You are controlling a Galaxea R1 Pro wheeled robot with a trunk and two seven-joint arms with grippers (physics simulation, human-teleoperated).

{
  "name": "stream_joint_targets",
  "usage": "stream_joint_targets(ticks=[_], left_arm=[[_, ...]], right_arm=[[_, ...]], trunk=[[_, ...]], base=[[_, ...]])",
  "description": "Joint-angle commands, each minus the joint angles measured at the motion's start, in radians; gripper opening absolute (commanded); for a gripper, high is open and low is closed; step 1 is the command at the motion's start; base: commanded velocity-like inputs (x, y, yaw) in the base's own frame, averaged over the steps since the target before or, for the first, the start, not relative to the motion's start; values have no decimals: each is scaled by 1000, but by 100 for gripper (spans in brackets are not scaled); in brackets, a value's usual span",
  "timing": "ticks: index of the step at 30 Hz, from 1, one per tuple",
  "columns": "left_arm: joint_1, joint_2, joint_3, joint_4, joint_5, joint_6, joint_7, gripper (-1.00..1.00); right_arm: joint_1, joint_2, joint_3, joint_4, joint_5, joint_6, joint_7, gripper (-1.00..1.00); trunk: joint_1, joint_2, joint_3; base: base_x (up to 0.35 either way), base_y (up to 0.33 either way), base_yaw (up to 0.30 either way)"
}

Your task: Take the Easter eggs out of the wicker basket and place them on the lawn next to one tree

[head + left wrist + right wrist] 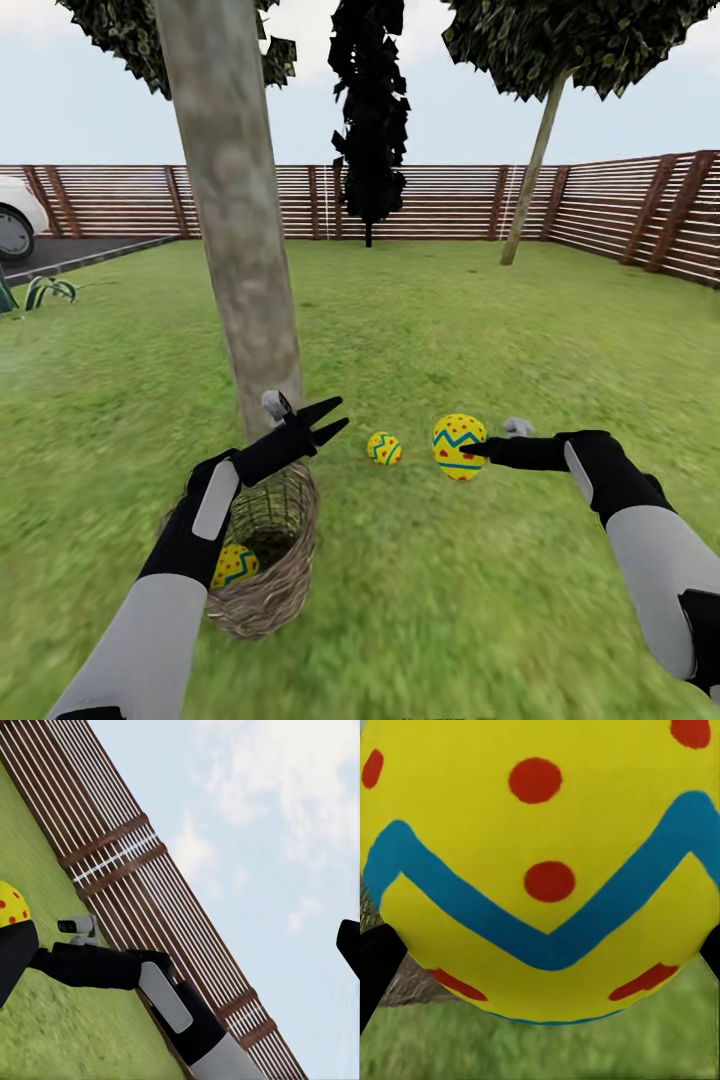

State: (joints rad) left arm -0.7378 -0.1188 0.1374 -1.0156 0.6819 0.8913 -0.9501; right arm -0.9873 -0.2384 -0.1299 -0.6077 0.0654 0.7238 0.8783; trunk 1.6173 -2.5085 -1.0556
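My right gripper (472, 450) pinches an egg (459, 446) between its fingers, above the lawn (450, 330) — my left gripper (325, 420) is spread, empty, over the basket (275, 560).

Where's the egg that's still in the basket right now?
In the head view, the last egg lies at the bottom of the wicker basket, low left, under the left forearm and just in front of the thick tree trunk.
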Motion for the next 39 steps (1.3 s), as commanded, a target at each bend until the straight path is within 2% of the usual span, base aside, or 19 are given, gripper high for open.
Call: stream_joint_targets(ticks=[1, 6, 9, 12, 25, 31, 35, 39], left_arm=[[-1, -1, 2, 0, -1, 5, -3, 100], [-1, -1, 2, 0, -1, 4, -3, 100], [0, -1, 2, 0, -1, 5, -3, 100], [-1, -1, 2, 0, -1, 5, -3, 100], [-1, -1, 2, 0, -1, 5, -3, 100], [2, 1, 2, 11, 1, -7, -6, 100], [13, 2, 2, 4, 0, -30, -6, 100], [15, 2, -20, 2, -1, -52, -6, 100]], right_arm=[[0, 1, -5, 0, 7, 6, 7, -100], [1, -1, -9, 0, 6, 6, 7, -100], [1, 0, -53, 0, 7, 6, 7, -100], [1, 1, -69, 0, 7, 6, 7, -100], [1, 1, -71, 2, 7, 5, 6, -100], [12, 4, -80, 13, 4, -8, -3, -100], [22, 1, -57, 28, 6, 14, 19, -100], [39, 1, -54, 24, 8, 30, 42, -100]], trunk=[[0, 0, -1], [0, 0, 1], [0, 0, 3], [0, 0, 4], [0, 0, 10], [0, 0, 10], [0, 0, 10], [0, 0, 10]], base=[[0, 0, -286], [0, 0, -286], [0, 0, -286], [0, 0, -286], [0, 0, -278], [0, 0, -24], [-53, 0, 0], [-311, 0, 0]])
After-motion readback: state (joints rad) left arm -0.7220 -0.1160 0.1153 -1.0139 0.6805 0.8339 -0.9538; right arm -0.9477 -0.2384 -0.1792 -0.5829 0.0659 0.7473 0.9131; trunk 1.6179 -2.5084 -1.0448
